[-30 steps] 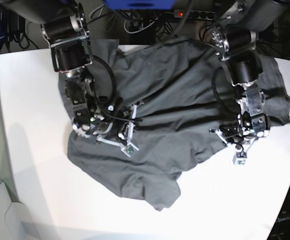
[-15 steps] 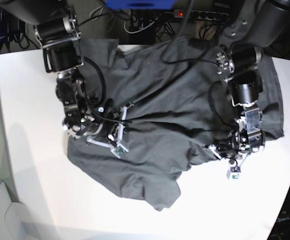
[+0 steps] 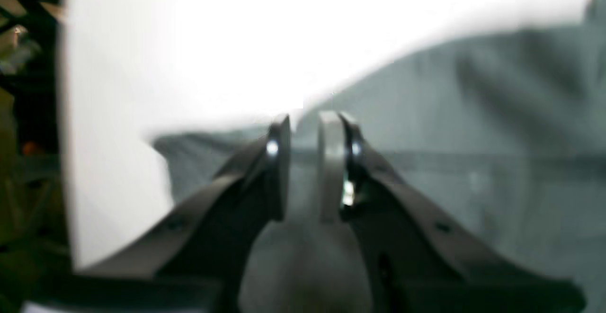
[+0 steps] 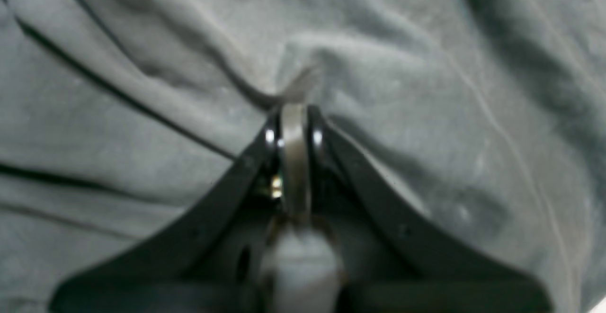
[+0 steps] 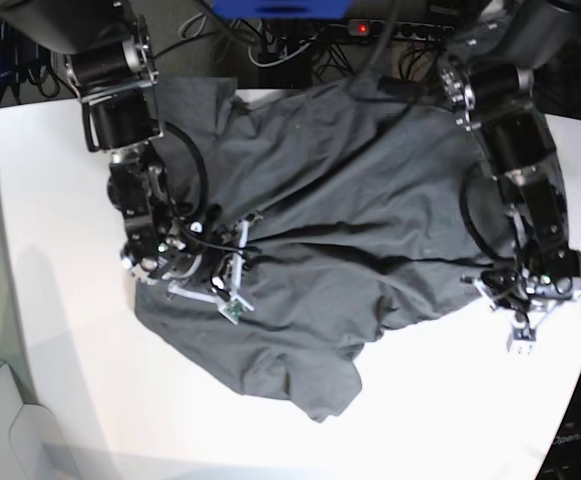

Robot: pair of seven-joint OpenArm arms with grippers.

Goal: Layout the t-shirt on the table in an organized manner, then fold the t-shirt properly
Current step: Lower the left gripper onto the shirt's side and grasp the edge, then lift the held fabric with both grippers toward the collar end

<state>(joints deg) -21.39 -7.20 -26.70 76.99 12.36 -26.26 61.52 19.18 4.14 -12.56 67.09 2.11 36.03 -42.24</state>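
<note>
While the t-shirt is lying rumpled across the middle of the table, I'm seeing my right gripper above the cloth, jaws together and empty. My left gripper is hovering at the shirt's 4 o'clock edge, jaws a sliver apart; no fabric's caught between them, though the wrist view's blurry.
</note>
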